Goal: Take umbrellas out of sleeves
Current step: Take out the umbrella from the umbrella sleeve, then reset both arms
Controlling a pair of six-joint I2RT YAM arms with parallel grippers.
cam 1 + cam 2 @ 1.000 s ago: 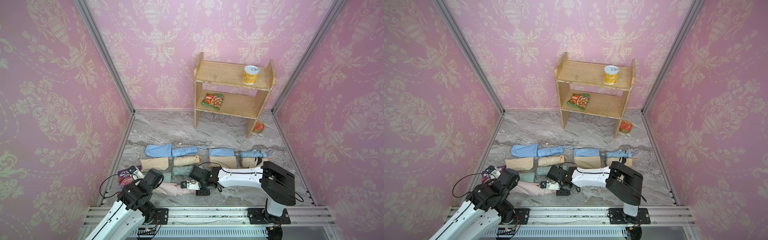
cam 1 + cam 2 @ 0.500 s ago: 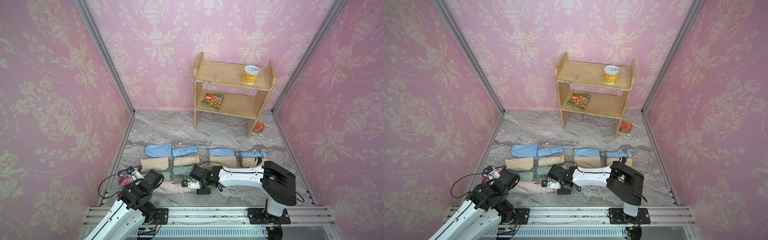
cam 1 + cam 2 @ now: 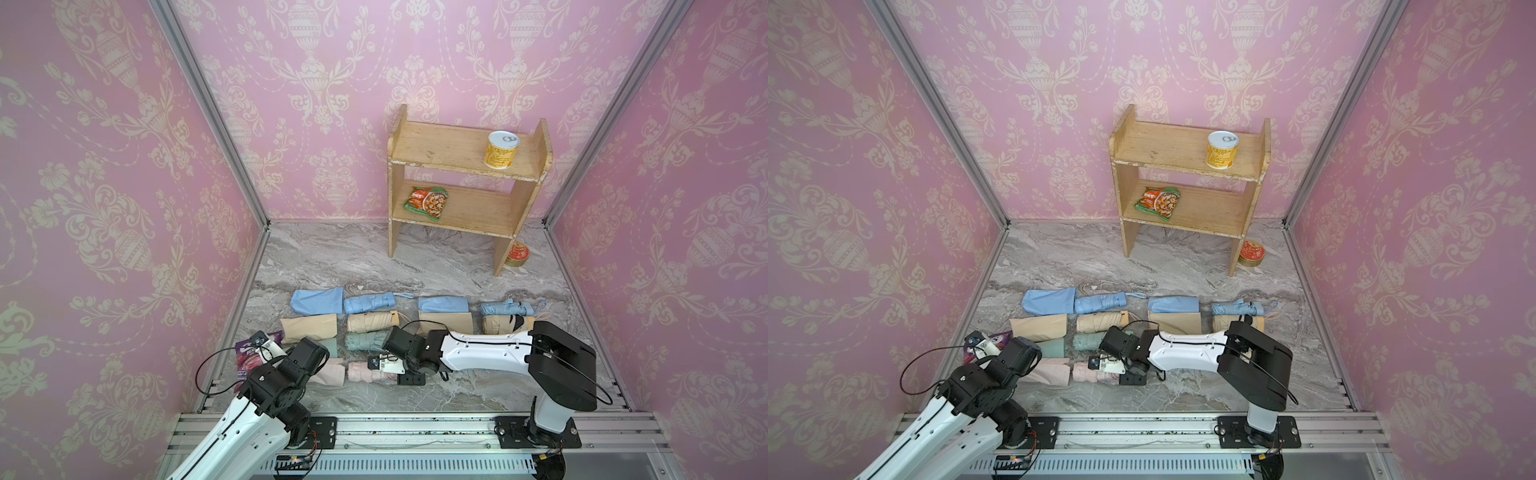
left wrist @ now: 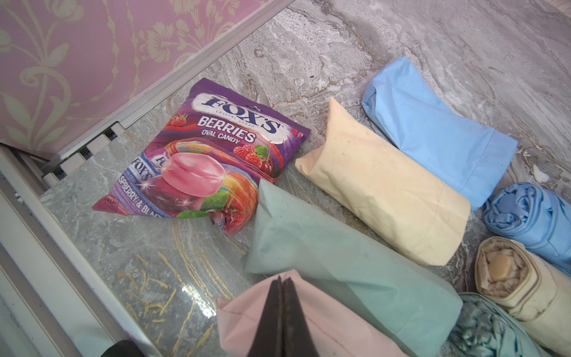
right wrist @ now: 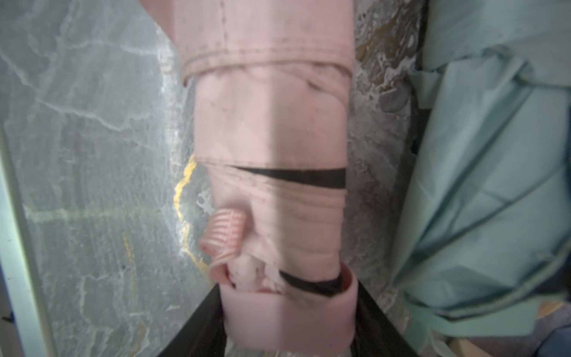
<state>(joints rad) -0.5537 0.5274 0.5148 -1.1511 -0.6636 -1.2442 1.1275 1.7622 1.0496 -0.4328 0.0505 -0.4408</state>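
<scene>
While the left gripper (image 4: 280,282) keeps its two black fingers pressed flat together, a fold of the pink sleeve (image 4: 324,327) bunches up around their tips, so the fabric looks pinched near its closed end. Over to the right, the right gripper (image 5: 287,312) clamps the stubby handle of the pink umbrella (image 5: 272,139), one finger on each side, with the ribbed wrist loop curled just beside the handle.

Sleeve and umbrella lie end to end in the nearest row on the marble tabletop (image 3: 374,257), sleeve left, umbrella right. The sleeve's hemmed mouth sits right at the umbrella's tip, and I cannot tell whether the tip is inside it.

Just behind the pink pair lies the mint sleeve (image 4: 333,262), right against the pink one, with the mint umbrella (image 3: 363,341) to its right, close by the right arm's wrist. Farther back come the cream sleeve (image 4: 383,197) and cream umbrella (image 3: 372,322), then the blue sleeve (image 4: 438,129) and blue umbrella (image 3: 370,302), each umbrella lying bare to the right of its sleeve.

A purple candy bag (image 4: 216,154) lies at the left edge near the wall, just beside the mint sleeve. Well apart, against the far wall, stands a wooden shelf (image 3: 440,153) with a yellow can (image 3: 502,149) on its top board.
</scene>
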